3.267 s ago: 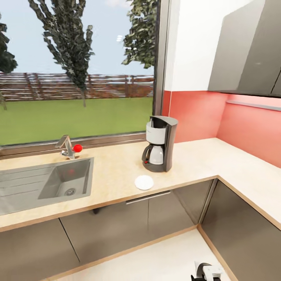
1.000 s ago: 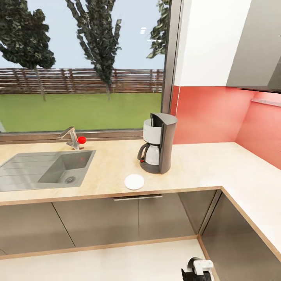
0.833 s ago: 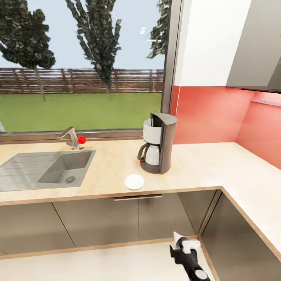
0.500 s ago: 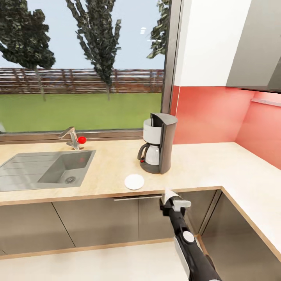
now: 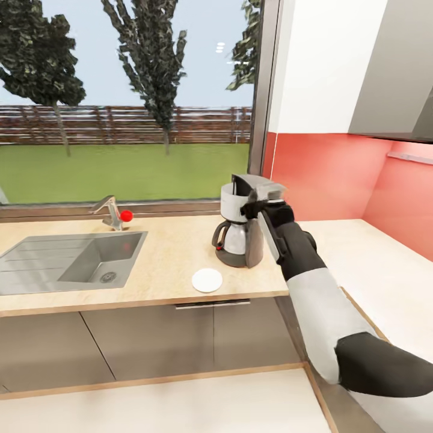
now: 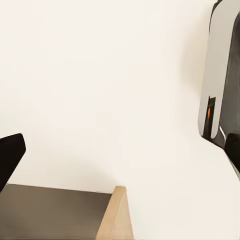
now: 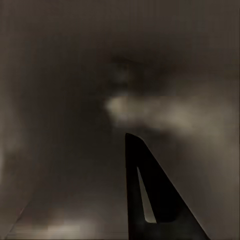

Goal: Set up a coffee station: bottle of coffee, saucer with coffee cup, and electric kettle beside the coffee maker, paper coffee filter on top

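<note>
My right gripper [image 5: 257, 203] sits at the top of the coffee maker [image 5: 240, 231], at its right upper edge, though I cannot tell whether my fingers are apart or closed on something. My right arm [image 5: 313, 288] reaches up across the kitchen countertop [image 5: 162, 264]. The saucer [image 5: 207, 280] lies near the coffee maker's front left, close to the counter edge. The sink [image 5: 72, 258] is well apart to the left.

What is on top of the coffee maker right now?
The right gripper is at the top of the coffee maker, covering it; whether a filter lies there cannot be seen.
</note>
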You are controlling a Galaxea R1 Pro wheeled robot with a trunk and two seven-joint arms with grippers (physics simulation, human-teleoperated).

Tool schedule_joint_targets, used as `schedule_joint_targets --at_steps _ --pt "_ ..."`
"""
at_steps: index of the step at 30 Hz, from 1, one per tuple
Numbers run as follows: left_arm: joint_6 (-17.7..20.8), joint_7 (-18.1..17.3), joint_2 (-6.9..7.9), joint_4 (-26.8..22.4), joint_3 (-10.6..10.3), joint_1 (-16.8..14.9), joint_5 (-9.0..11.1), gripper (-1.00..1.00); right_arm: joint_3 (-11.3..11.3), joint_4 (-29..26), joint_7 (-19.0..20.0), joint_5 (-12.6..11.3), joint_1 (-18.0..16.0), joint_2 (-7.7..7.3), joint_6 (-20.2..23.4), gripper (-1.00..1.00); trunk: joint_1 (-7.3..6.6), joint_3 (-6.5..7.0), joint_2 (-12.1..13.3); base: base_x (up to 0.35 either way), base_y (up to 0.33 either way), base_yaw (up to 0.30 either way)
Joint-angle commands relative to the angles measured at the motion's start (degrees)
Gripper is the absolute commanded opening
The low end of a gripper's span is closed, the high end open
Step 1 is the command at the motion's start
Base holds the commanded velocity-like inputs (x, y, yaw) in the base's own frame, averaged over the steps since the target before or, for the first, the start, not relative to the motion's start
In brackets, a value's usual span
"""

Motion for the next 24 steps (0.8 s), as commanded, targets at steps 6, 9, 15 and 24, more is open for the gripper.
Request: schedule_joint_targets --at_steps 6,9,15,24 --pt "-0.8 0.1 -0.44 1.4 0.6 0.4 -0.7 1.0 0.1 11.3 0.3 1.0 -10.9 0.0 15.0 -1.0 0.04 -0.15 -0.1 0.0 0.0 0.0" --pt "-0.8 0.1 -0.46 1.5 0.6 0.4 -0.8 1.0 0.1 17.8 0.3 1.0 -14.8 0.0 15.0 -1.0 0.04 -0.15 -0.1 0.0 0.0 0.0" --pt "-0.9 0.1 -0.46 1.6 0.6 0.4 -0.9 1.0 0.0 29.7 0.4 0.7 -23.1 0.0 15.0 -1.0 0.04 -0.15 -0.1 0.0 0.0 0.0" --pt "-0.8 0.0 -0.47 1.6 0.6 0.4 -0.9 1.0 -0.2 48.8 0.7 -6.5 -40.2 0.0 15.0 -1.0 0.04 -0.15 -0.1 0.0 0.0 0.0"
